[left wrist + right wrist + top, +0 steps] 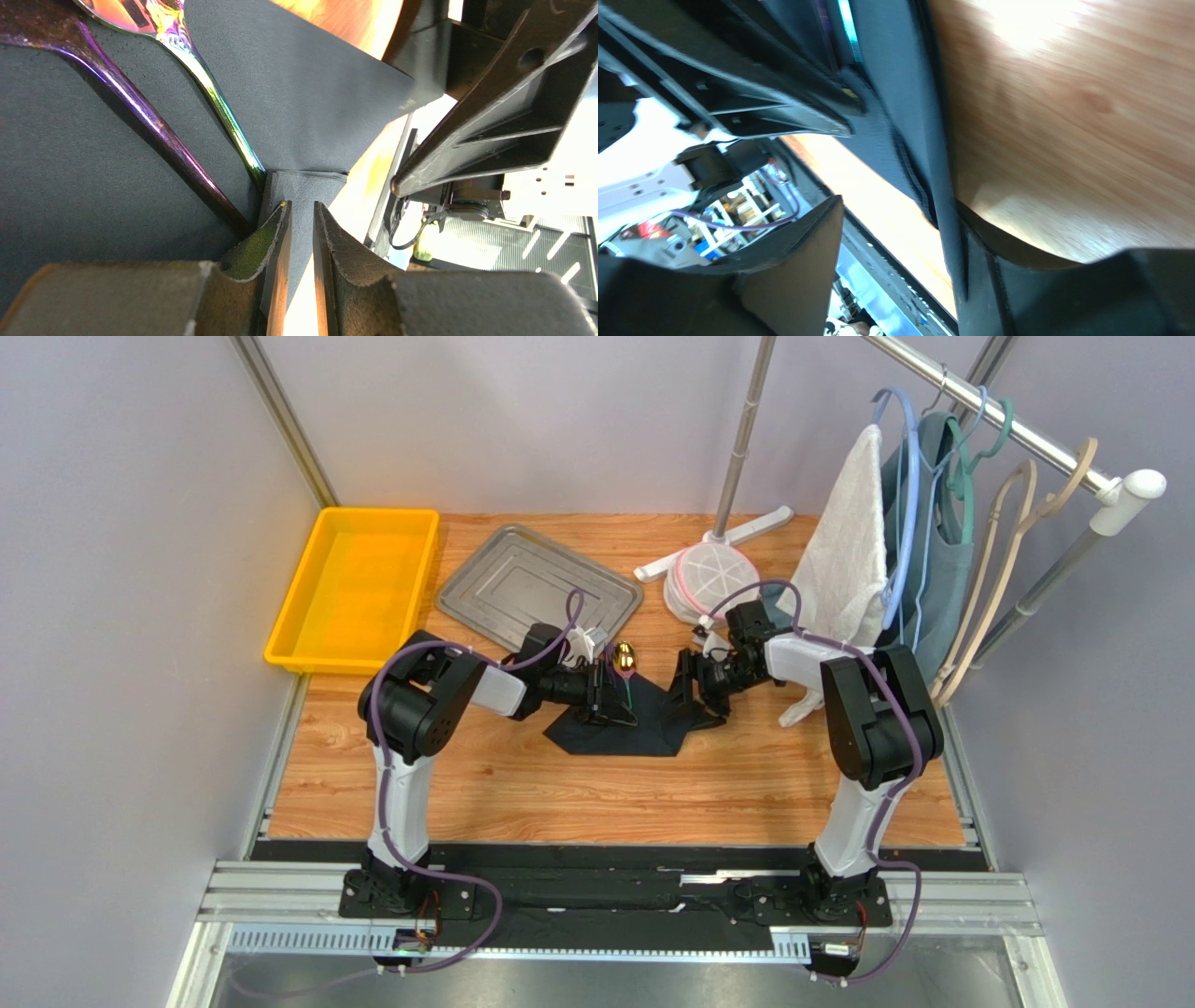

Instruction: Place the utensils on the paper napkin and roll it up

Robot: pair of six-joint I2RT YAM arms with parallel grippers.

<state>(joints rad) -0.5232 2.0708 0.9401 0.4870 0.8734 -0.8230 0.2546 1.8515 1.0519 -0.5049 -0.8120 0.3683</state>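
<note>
The black paper napkin (627, 732) lies on the wooden table between both grippers, partly folded. In the left wrist view the purple fork (160, 131) and the spoon with a greenish handle (219, 105) lie side by side on the napkin (84, 175), their handle ends under a folded flap. The spoon's gold bowl (626, 658) pokes out at the napkin's far edge. My left gripper (606, 697) (300, 206) is slightly open around that folded flap. My right gripper (690, 703) (899, 210) is open, with the napkin's raised edge (934, 175) resting against one finger (1032, 280).
A grey metal tray (540, 588) and a yellow bin (351, 588) stand at the back left. A white round stand base (716, 567) and a rack with a white towel (842, 560) and hangers are at the back right, close behind my right arm.
</note>
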